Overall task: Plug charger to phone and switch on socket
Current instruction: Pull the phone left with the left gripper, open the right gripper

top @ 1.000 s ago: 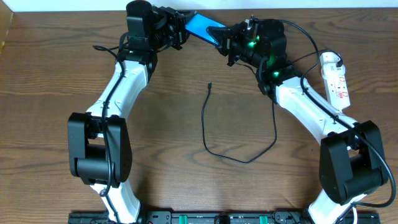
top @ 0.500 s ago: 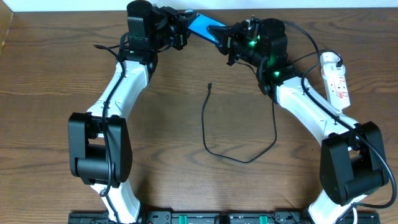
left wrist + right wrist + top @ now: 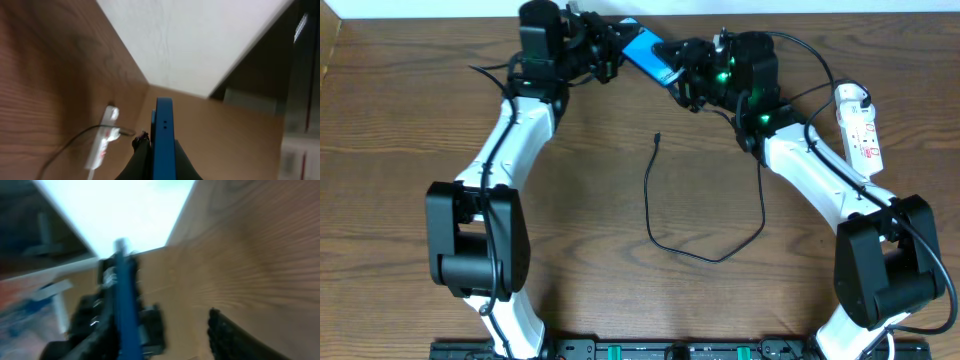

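Note:
The phone (image 3: 645, 50), blue and raised off the table at the far edge, is pinched at its left end by my left gripper (image 3: 617, 48), which is shut on it. In the left wrist view the phone (image 3: 163, 135) stands edge-on between the black fingers of that gripper (image 3: 161, 162). My right gripper (image 3: 682, 75) is at the phone's right end with its jaws apart. In the blurred right wrist view the phone (image 3: 127, 310) lies close to one finger of the right gripper (image 3: 170, 340). The charger cable (image 3: 720, 257) loops on the table, its plug tip (image 3: 658, 137) lying free. The socket (image 3: 860, 130) lies at the far right.
A white wall runs along the table's far edge just behind both grippers. The socket (image 3: 102, 142) and its cord also show in the left wrist view. Both arms' white links reach forward over the table's left and right sides.
My right gripper has opened and let go of the phone's right end. The left gripper has finished shutting on the left end, and the phone has shifted slightly.

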